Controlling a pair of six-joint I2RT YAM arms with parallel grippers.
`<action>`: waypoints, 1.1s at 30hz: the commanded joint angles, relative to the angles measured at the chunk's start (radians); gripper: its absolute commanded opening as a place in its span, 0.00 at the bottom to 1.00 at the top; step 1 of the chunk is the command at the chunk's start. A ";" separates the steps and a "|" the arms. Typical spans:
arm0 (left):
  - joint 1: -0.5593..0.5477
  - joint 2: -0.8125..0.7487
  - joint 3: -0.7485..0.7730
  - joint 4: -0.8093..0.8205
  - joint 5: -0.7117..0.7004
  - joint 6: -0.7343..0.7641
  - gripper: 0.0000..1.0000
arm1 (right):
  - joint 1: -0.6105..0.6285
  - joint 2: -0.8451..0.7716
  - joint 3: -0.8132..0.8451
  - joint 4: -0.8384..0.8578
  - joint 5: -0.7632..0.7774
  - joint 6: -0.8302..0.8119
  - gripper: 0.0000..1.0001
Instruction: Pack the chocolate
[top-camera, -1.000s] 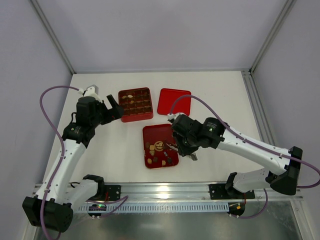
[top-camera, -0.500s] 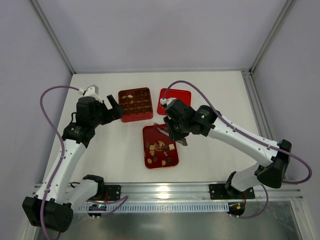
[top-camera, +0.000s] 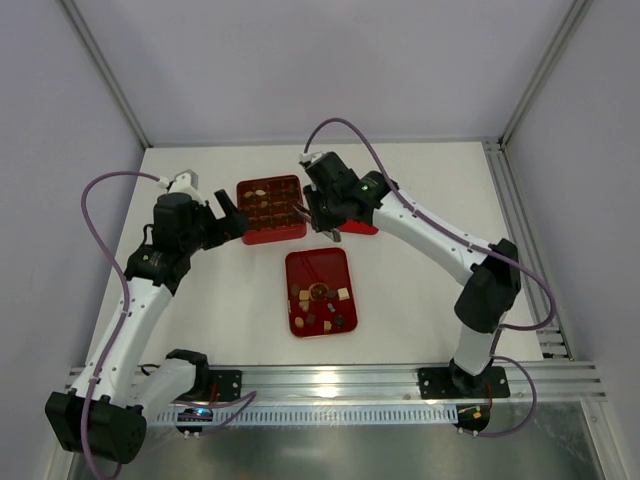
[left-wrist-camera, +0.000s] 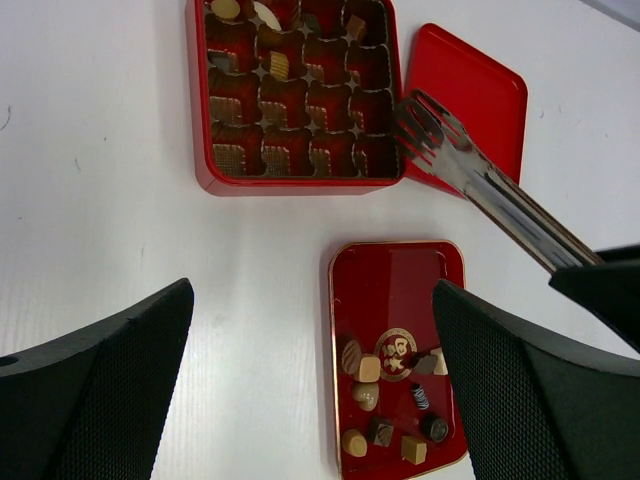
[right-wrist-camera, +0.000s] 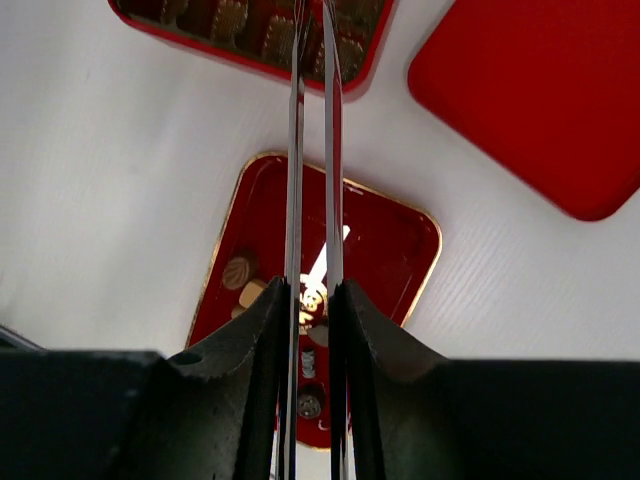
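Several small chocolate pieces (top-camera: 318, 305) lie at the near end of a flat red tray (top-camera: 325, 265); they also show in the left wrist view (left-wrist-camera: 385, 400). A red compartmented box (top-camera: 270, 208) behind it holds a few pieces (left-wrist-camera: 278, 66). My right gripper (top-camera: 326, 216) is shut on metal tongs (left-wrist-camera: 480, 190). The tong tips hover over the box's near right corner. The tong blades (right-wrist-camera: 310, 150) are almost together, and I cannot tell if a piece is between them. My left gripper (top-camera: 228, 215) is open and empty, just left of the box.
A flat red lid (top-camera: 356, 200) lies right of the box, partly under my right arm; it also shows in the right wrist view (right-wrist-camera: 540, 100). White walls with metal posts close in the back and sides. A rail runs along the near edge.
My right arm has swung the tongs from over the flat tray back and left to the box's right corner. The left arm has not moved.
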 joint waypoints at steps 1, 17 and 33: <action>0.005 -0.001 -0.006 0.050 0.012 -0.002 1.00 | -0.009 0.073 0.142 0.086 -0.016 -0.026 0.22; 0.006 0.002 -0.005 0.050 0.015 -0.002 1.00 | -0.036 0.325 0.372 0.107 -0.033 -0.005 0.22; 0.006 0.002 -0.005 0.053 0.018 -0.002 1.00 | -0.039 0.325 0.340 0.118 -0.042 0.004 0.22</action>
